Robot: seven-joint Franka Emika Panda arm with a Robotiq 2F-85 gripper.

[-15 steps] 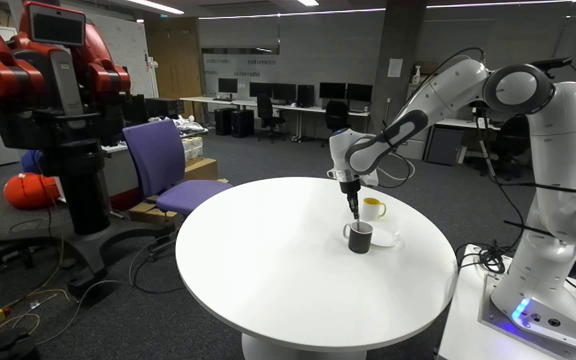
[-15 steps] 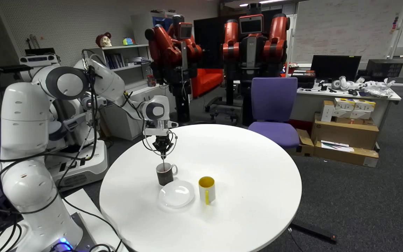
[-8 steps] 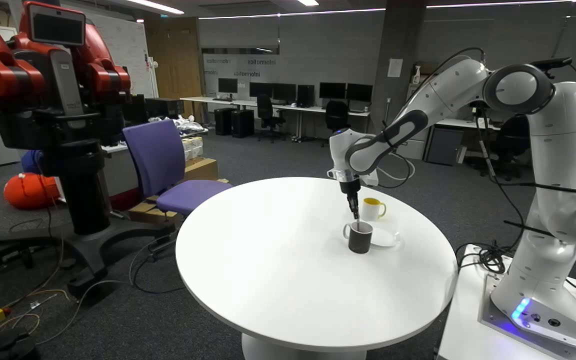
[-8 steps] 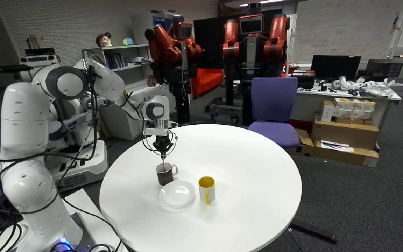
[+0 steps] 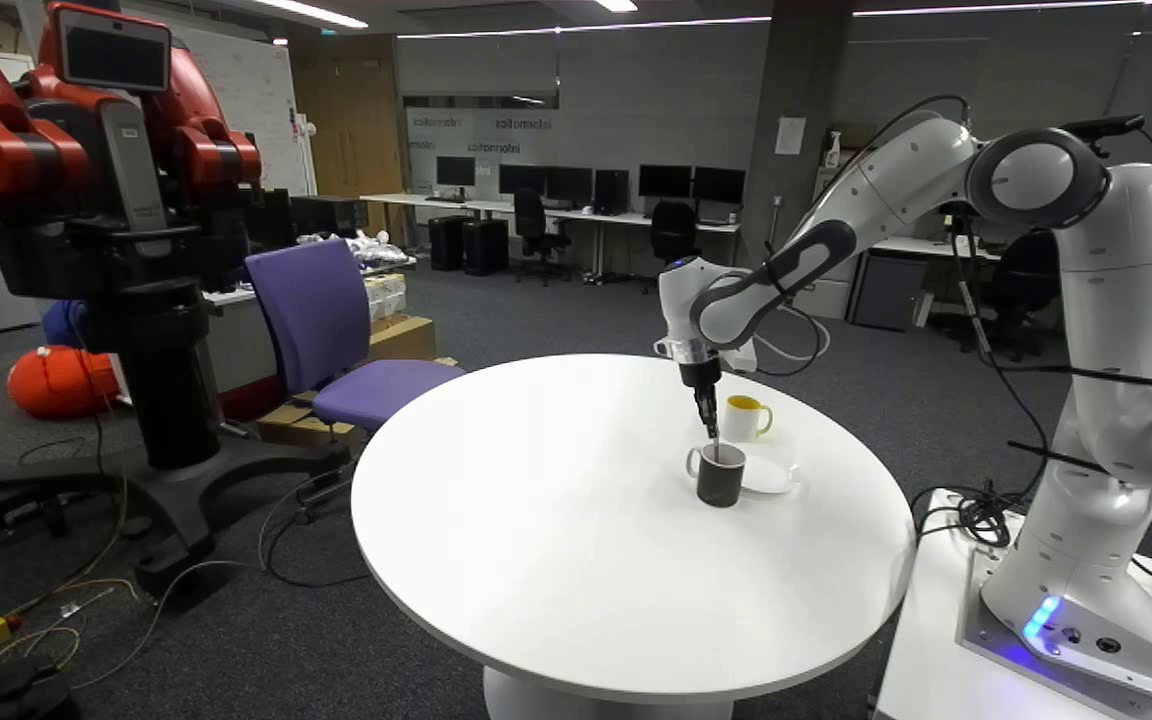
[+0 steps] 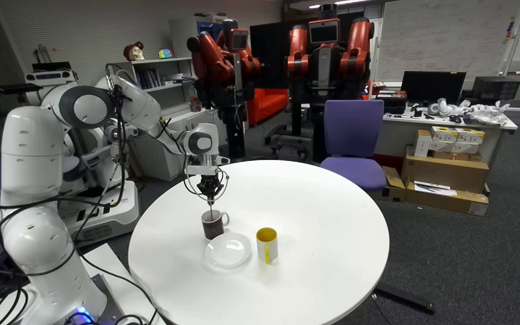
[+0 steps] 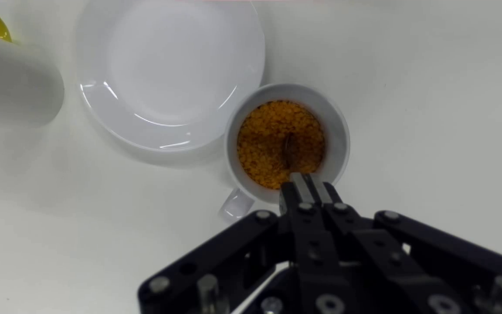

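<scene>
one thin utensil [image 6: 211, 213] stands nearly upright in the dark mug [image 5: 720, 482], its lower end among the orange grains [image 7: 266, 131] inside. above the dark mug, the gripper [image 7: 306, 179] has its fingers together, clamped on the utensil's stem, the tips just over the rim. that grip looks like the weak point: the stem is narrow, so a sideways load from the grains could make it pivot or slip between the tips. if the gripper shifts sideways, the utensil could press on the dark mug's wall and tip it, or drag it along the round white table [image 6: 323, 280]. the white plate [image 6: 228, 249] sits just beside the dark mug, so a slide that way could knock the two together; whether they touch i cannot tell. the yellow-handled mug [image 6: 271, 246] stands beyond the plate from the dark mug, probably safe from a small slip. a quick lift could scatter grains around the dark mug, though how many the utensil carries is hard to see. going lower, the fingertips might strike the rim.
</scene>
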